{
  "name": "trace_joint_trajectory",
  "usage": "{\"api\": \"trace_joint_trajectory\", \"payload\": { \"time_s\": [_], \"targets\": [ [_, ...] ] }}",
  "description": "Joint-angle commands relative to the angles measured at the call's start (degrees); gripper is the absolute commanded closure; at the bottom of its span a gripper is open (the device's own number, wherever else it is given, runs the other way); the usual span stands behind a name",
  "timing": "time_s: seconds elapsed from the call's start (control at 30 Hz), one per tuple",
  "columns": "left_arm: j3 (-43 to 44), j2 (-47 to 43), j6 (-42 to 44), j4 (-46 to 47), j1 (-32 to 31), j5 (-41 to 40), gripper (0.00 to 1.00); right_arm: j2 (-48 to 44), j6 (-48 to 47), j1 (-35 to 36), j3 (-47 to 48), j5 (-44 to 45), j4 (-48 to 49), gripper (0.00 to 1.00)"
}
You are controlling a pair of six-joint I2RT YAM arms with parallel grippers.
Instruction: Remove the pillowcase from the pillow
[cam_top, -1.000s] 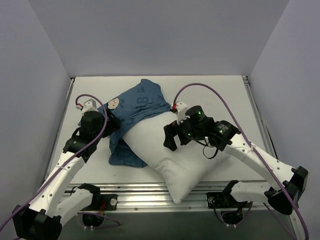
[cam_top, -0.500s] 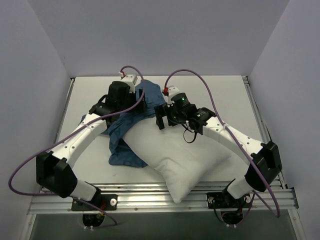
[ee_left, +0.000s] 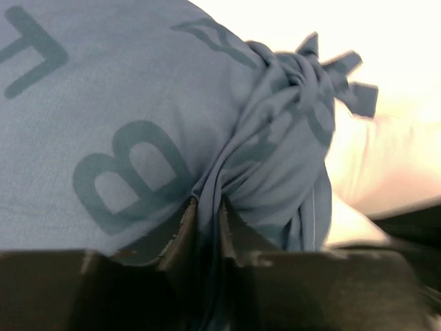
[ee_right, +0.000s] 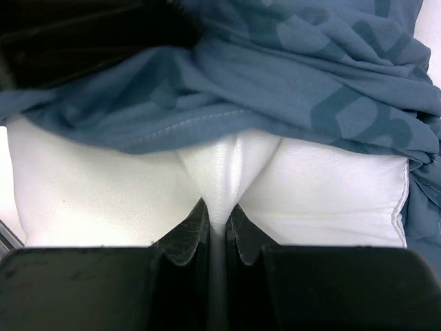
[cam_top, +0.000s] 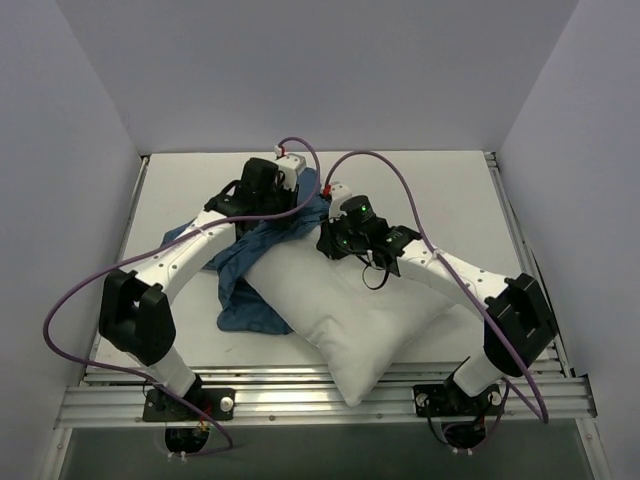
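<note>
Left wrist view has the left gripper (ee_left: 209, 207) clamped on a gathered fold of the pillowcase (ee_left: 103, 103); the right gripper (ee_right: 217, 217) is pinched shut on a small tuck of the pillow (ee_right: 331, 200). From above, the case covers only the pillow's far end at frame centre, with loose cloth trailing to the left. Both pinches look thin, so a hard pull could slip either one or drag the pillow off the near edge. The table (cam_top: 440, 180) is white, the walls (cam_top: 300, 70) plain grey.

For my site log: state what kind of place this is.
Probably a robotics lab test cell: plain walls box in a white table, with the left arm and right arm bolted to a metal rail.
</note>
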Motion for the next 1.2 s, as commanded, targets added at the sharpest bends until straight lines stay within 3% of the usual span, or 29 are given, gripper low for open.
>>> {"api": "trace_joint_trajectory", "payload": {
  "time_s": [0.0,0.07,0.33,0.53,0.73,0.9,0.93,0.97,1.03,1.07,1.13,1.17],
  "targets": [
    [4.5,2.5,0.1,-1.2,0.9,-9.2,0.88,-2.6,0.4,0.2,-2.9,-2.4,-2.1,1.00],
    [5.4,3.3,-1.2,-0.3,2.2,-12.0,0.97,-5.9,0.3,0.2,-3.5,-1.8,-4.3,1.00],
    [11.7,7.7,-3.2,-0.4,13.3,-23.0,0.98,-26.5,0.3,0.2,-3.9,-2.1,-18.8,1.00],
    [14.2,14.3,-3.6,-1.3,18.0,-29.1,0.98,-36.3,2.1,-0.1,-0.9,0.7,-25.2,1.00],
    [18.3,21.3,-6.6,-3.2,21.3,-31.2,0.98,-38.1,3.0,-0.2,-0.6,4.9,-25.9,1.00],
    [18.1,17.9,-10.5,-1.4,20.0,-21.9,0.96,-33.1,3.5,-0.2,-2.2,8.5,-23.8,1.00],
    [15.8,15.0,-11.0,0.3,19.5,-18.8,0.93,-30.6,3.8,-0.2,-2.9,8.6,-22.4,1.00],
    [15.0,13.6,-11.4,1.4,19.1,-17.5,0.81,-29.3,4.2,-0.2,-3.1,9.2,-19.5,1.00],
    [13.7,9.2,-13.2,3.1,17.9,-15.2,0.71,-24.7,5.5,-0.3,-2.4,12.1,-17.3,0.99],
    [13.1,7.8,-13.9,3.3,17.8,-14.5,0.65,-23.2,5.7,-0.3,-1.9,14.6,-15.7,0.90],
    [11.2,2.0,-16.5,5.0,17.4,-13.4,0.40,-19.0,4.7,-0.2,0.7,15.9,-14.8,0.75],
    [8.3,-0.2,-17.1,5.6,17.3,-12.6,0.31,-17.8,4.2,-0.2,1.9,16.2,-14.7,0.57]
  ]
}}
